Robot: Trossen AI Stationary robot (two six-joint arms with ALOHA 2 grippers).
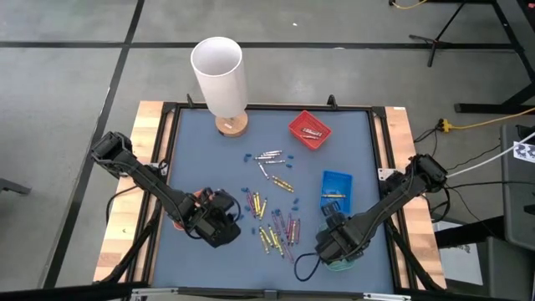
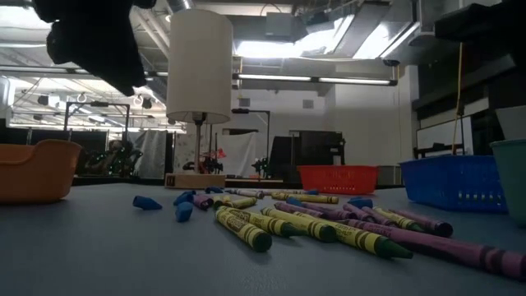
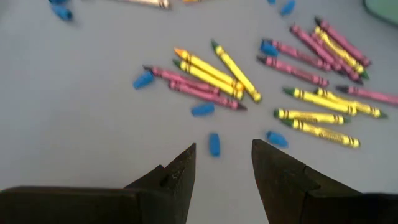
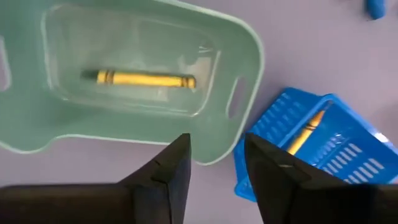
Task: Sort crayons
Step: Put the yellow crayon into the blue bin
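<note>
High view. Left gripper [image 1: 219,226] low over the blue mat [image 1: 201,159], the crayons [image 1: 276,226] scattered just beside it, toward the table's middle. Right gripper [image 1: 334,244] above the green tray [image 1: 341,266] at the near edge; blue tray [image 1: 337,186] beyond it, red tray [image 1: 310,129] farther off, white lamp [image 1: 219,79] at the back. Left arm nearer the loose pile; judged the likelier to pick next.

Low view. Crayons [image 2: 329,226] lie flat across the mat, yellow and purple-pink foremost, small blue bits [image 2: 182,211] among them. Orange tray [image 2: 33,170] at one side. One dark gripper hangs overhead; it is the left one.

Left wrist view. Left fingers [image 3: 180,177] apart, holding nothing, touching nothing. Crayons [image 3: 214,74] ahead of the tips, well apart from them; long axes mostly slanted across the gap between the fingers. One blue bit [image 3: 214,144] just ahead, between the tips.

Right wrist view. Right fingers [image 4: 171,165] apart, empty, hovering over the green tray's rim [image 4: 245,43]. One yellow crayon [image 4: 146,79] lies loose in that tray, beyond the tips, long axis crosswise to the fingers' gap. Blue tray [image 4: 336,149] just beside, holding a gold-orange crayon [image 4: 308,130]. Judged: a deposit just made.
</note>
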